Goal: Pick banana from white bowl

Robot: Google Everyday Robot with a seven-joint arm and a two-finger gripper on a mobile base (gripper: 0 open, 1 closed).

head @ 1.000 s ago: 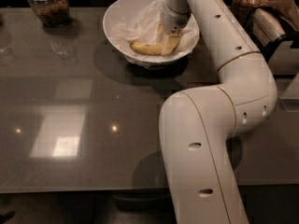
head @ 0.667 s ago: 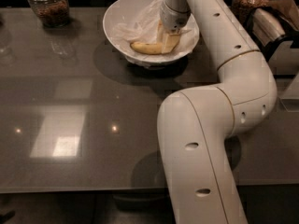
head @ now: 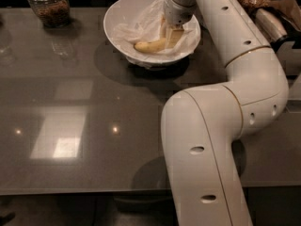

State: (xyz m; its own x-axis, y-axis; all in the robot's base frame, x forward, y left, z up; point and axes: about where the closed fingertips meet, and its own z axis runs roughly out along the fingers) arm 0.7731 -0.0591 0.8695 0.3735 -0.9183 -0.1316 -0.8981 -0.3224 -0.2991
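Note:
The white bowl [head: 117, 13] stands tilted at the back of the table, lined with crumpled white paper. The yellow banana [head: 149, 45] lies inside it, left end low on the paper and right end raised. My gripper [head: 172, 36] reaches down into the bowl from the arm above. It is shut on the banana's right end, which its fingers [head: 176, 34] hide.
A glass jar [head: 48, 4] with dark contents stands at the back left. More jars and a brown bag [head: 277, 6] crowd the back right. My white arm [head: 211, 140] crosses the table's right half. The grey table [head: 70, 102] stretches to the near edge.
The gripper has risen slightly within the bowl. The banana's right end has tipped up a little with it. The bowl has not moved.

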